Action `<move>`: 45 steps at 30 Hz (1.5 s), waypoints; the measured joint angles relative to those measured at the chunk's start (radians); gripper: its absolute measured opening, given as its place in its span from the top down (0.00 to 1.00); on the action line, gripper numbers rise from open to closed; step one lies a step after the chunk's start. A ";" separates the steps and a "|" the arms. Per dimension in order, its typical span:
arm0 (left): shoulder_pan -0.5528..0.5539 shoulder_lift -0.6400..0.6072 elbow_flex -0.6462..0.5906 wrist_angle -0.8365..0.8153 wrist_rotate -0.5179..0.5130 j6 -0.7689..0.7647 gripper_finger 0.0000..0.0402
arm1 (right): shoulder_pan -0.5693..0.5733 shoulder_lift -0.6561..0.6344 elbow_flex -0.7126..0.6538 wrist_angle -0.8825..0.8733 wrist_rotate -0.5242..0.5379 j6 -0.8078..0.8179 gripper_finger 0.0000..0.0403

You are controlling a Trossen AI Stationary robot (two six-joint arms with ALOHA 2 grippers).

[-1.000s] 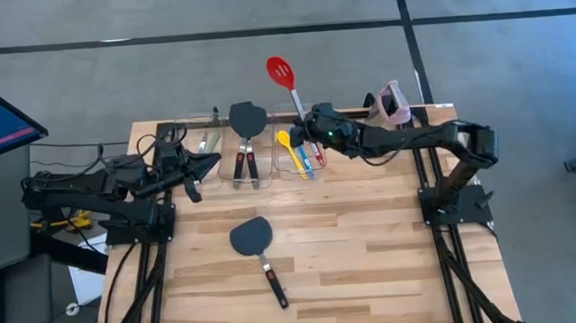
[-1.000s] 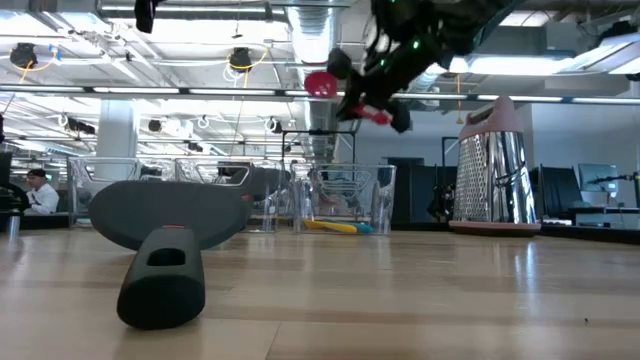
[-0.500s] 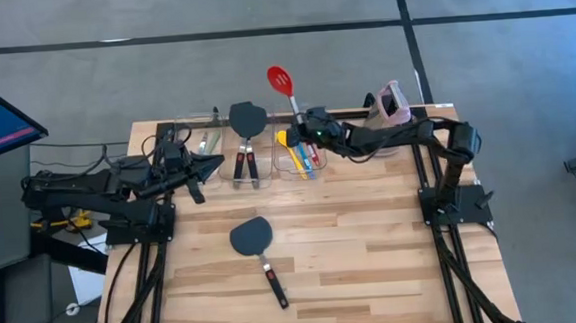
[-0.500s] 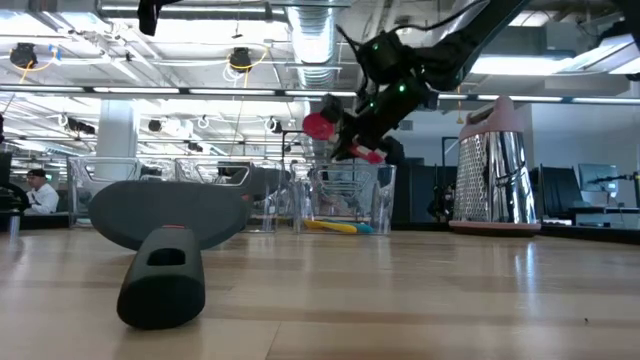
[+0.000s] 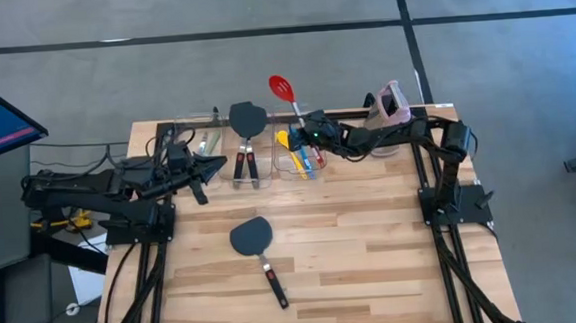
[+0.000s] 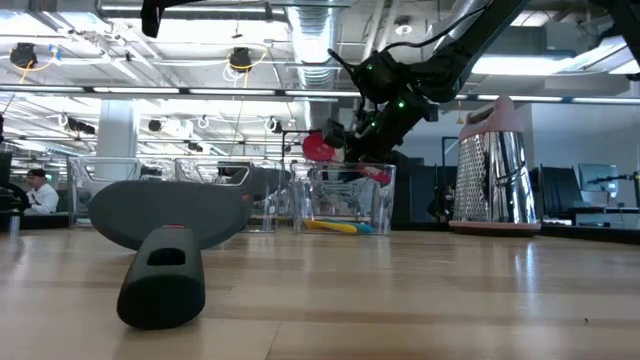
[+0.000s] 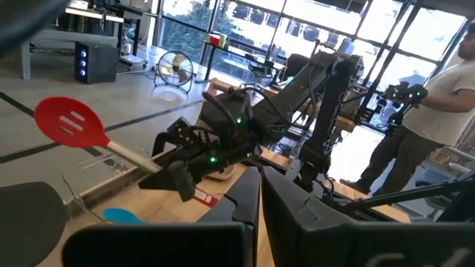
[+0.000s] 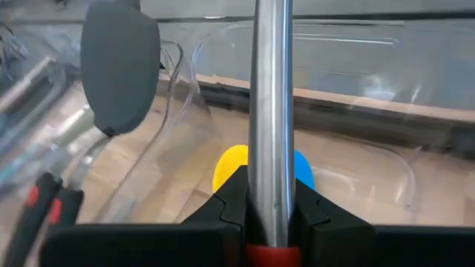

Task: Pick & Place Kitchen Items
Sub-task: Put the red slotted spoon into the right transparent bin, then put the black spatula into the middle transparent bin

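My right gripper [image 5: 311, 132] is shut on the red slotted spoon [image 5: 281, 85] over the right-hand clear bin [image 5: 320, 165]. That bin holds the yellow spoon [image 5: 284, 140] and the blue spoon [image 8: 303, 167]. Two dark grey spatulas [image 5: 246, 117] stand in the middle bin. Thin silvery-green tools [image 5: 205, 142] lie in the left bin. A third spatula [image 5: 251, 238] lies flat on the table. My left gripper [image 5: 218, 165] is shut and empty, near the left bin. My right gripper pinches the spoon's silver shaft [image 8: 271, 148] between its two fingers [image 8: 231, 202], just above the red handle [image 8: 271, 257]. The fingers come from the table's right, across the shaft. The spoon is lifted and tilted, with its head [image 6: 318, 148] up toward the far edge and its handle end [image 6: 378, 173] low at the bin.
A silver grater with a pink top [image 5: 392, 103] stands at the far right, just behind my right arm. The three bins line the far edge. The near half of the table holds only the lone spatula. A person [image 7: 438, 96] stands beyond the table.
My right gripper has gone down toward the right-hand bin with the red slotted spoon. The spoon has stayed tilted with its head up, and its handle end now sits at the bin's top.
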 joint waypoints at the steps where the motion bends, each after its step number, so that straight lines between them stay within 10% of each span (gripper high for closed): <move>1: 0.000 0.001 0.000 -0.001 0.000 0.000 0.99 | -0.002 0.000 0.000 0.000 0.000 -0.023 0.91; 24: 0.000 0.018 0.000 -0.002 0.000 -0.026 0.99 | -0.012 -0.018 0.016 0.092 -0.163 -0.151 0.51; 45: -0.001 0.017 0.000 -0.006 0.033 -0.026 0.99 | 0.060 -0.568 0.106 -0.345 -0.244 -0.370 0.63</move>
